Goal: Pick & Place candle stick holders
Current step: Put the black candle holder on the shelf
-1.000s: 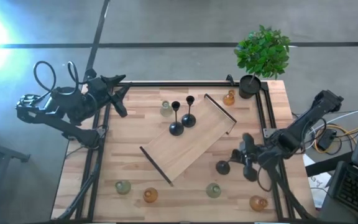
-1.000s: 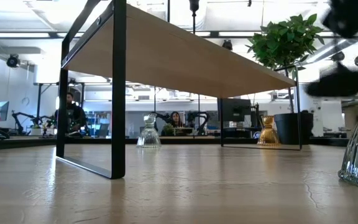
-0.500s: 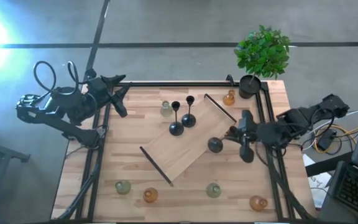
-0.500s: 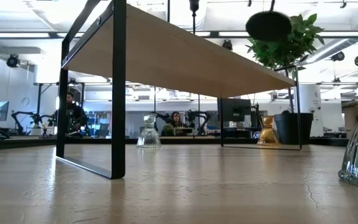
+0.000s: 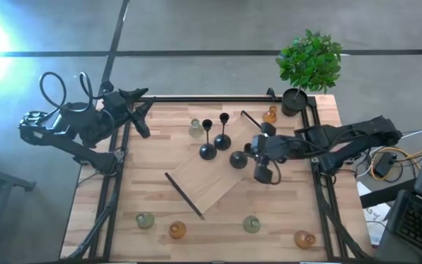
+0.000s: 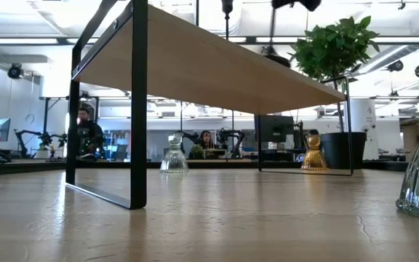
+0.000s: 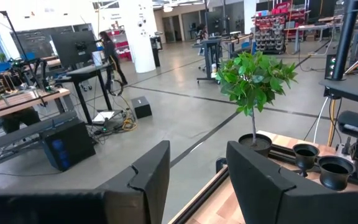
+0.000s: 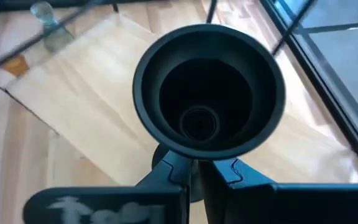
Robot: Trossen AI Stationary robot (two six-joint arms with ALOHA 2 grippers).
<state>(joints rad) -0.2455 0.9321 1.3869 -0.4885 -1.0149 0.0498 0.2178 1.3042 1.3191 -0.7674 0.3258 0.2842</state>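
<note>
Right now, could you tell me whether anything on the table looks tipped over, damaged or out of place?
Nothing stands out. The two black holders stand upright on the raised wooden shelf, and the glass holders sit upright on the table. The right claw holds a third black holder above the shelf.

No text, label, brand, number or sign could be read in any view. The red racks in the room behind the left wrist view were too small and blurred to show any lettering.
</note>
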